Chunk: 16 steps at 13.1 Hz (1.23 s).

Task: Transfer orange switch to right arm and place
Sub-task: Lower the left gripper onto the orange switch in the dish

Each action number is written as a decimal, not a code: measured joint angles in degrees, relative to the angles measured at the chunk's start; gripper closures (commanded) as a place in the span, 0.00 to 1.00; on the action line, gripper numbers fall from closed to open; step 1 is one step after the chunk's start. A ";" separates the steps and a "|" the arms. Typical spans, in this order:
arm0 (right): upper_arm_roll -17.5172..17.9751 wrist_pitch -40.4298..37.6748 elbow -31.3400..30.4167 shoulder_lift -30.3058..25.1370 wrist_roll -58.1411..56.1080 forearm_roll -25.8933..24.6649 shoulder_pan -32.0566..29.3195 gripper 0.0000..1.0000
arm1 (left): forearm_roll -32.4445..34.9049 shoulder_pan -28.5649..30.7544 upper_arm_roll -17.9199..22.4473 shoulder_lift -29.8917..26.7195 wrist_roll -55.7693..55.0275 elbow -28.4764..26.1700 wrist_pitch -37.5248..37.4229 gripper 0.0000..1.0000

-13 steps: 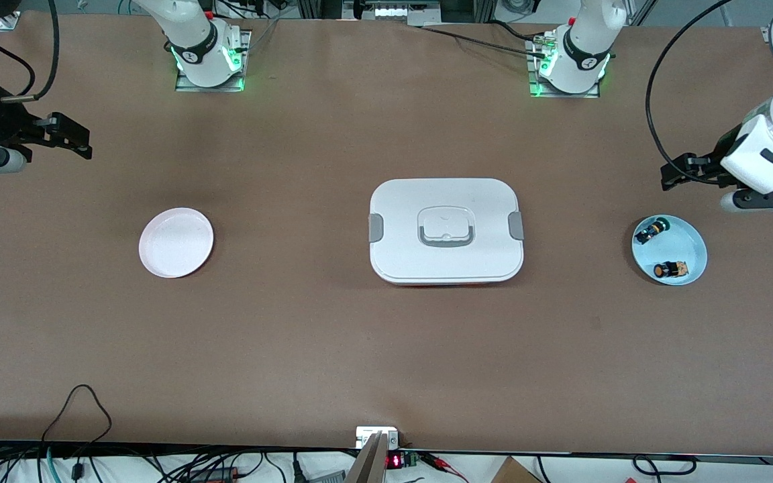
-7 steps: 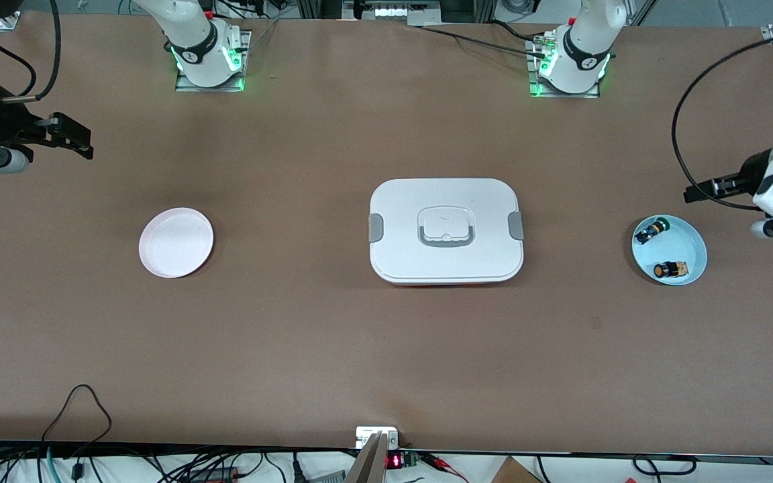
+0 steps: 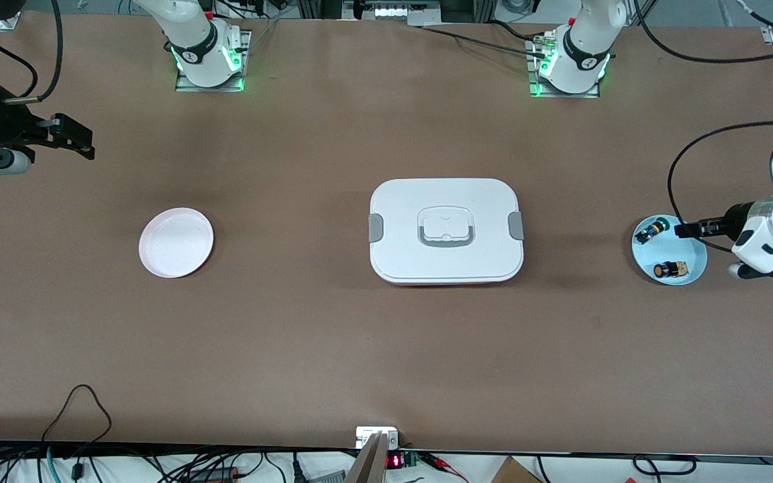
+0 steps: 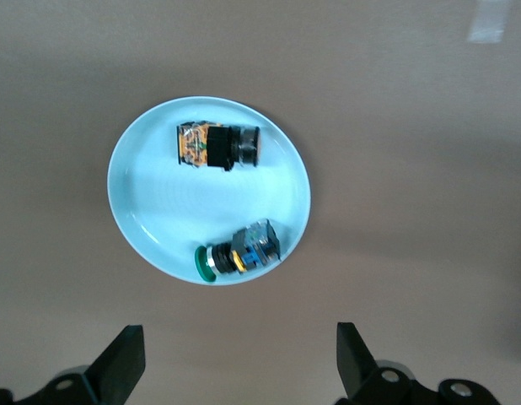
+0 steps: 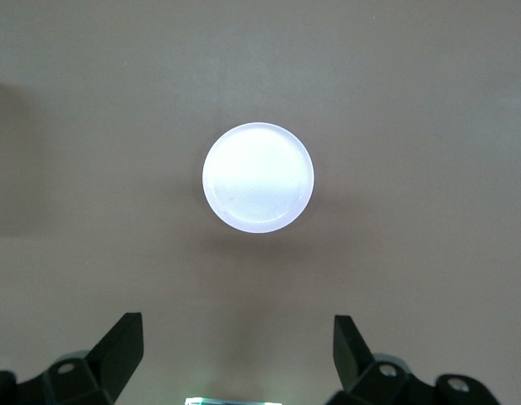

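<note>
The orange switch (image 3: 670, 270) lies on its side in a light blue dish (image 3: 687, 256) at the left arm's end of the table. A green-capped switch (image 3: 649, 231) lies in the same dish, farther from the front camera. My left gripper (image 3: 685, 230) hangs open and empty over the dish. The left wrist view looks down on the orange switch (image 4: 217, 145), the green-capped one (image 4: 239, 251) and the dish (image 4: 155, 202), with the left gripper (image 4: 239, 348) touching none of them. My right gripper (image 3: 83, 142) waits open over bare table at the right arm's end; in its wrist view the right gripper (image 5: 237, 339) holds nothing.
A white lidded box (image 3: 445, 230) with grey latches sits mid-table. A pale round plate (image 3: 176, 242) lies toward the right arm's end, also seen in the right wrist view as the plate (image 5: 257, 178). Brown tabletop lies between them. Cables run along the table's front edge.
The left arm has swung toward the front camera and brought its open gripper over the blue dish. The right arm has barely moved.
</note>
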 measured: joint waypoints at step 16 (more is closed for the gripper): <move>-0.12 0.04 0.04 0.27 0.00 3.11 -0.10 0.00 | 0.00 2.74 -0.01 1.82 5.74 -9.25 16.36 0.00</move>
